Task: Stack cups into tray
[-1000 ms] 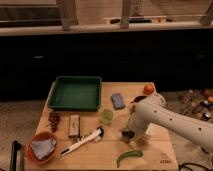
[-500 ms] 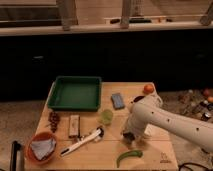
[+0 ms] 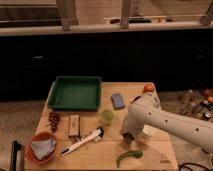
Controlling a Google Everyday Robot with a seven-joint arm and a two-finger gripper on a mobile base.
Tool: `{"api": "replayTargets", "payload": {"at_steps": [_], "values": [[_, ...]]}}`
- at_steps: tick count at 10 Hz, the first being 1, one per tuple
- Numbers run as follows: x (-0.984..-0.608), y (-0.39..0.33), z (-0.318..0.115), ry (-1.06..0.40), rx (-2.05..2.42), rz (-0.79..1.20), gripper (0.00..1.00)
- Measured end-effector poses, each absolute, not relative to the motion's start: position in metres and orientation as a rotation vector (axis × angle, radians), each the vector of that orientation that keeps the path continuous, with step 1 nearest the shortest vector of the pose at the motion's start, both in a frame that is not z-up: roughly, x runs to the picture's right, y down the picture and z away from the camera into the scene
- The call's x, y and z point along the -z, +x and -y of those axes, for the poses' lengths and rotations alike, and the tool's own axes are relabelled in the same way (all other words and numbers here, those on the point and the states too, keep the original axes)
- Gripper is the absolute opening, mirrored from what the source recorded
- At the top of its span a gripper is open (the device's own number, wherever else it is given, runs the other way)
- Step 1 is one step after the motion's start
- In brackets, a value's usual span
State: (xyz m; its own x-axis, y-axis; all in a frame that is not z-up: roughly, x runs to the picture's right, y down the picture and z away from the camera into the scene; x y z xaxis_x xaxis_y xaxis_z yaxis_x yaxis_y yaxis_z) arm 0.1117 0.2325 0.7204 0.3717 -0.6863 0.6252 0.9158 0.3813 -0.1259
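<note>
Camera view, cloth [image 3: 43, 148] in orange bowl [image 3: 30, 156], end effector [image 3: 127, 136] beside green cup [image 3: 106, 116]

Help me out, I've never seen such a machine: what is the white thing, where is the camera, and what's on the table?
The white thing is a robot arm coming in from the right. Its hand is low over the wooden table, just right of the light-green cup. Whether it holds anything is hidden. One camera looks down on the table. Also there: a green tray at the back, an orange bowl, a white tool and a blue block.
</note>
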Motion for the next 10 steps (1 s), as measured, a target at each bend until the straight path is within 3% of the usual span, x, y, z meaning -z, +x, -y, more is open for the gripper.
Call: {"api": "replayTargets", "payload": {"at_steps": [10], "values": [[-0.684, 0.086, -0.193, -0.482, 1.168, 0.498, 0.0]]}}
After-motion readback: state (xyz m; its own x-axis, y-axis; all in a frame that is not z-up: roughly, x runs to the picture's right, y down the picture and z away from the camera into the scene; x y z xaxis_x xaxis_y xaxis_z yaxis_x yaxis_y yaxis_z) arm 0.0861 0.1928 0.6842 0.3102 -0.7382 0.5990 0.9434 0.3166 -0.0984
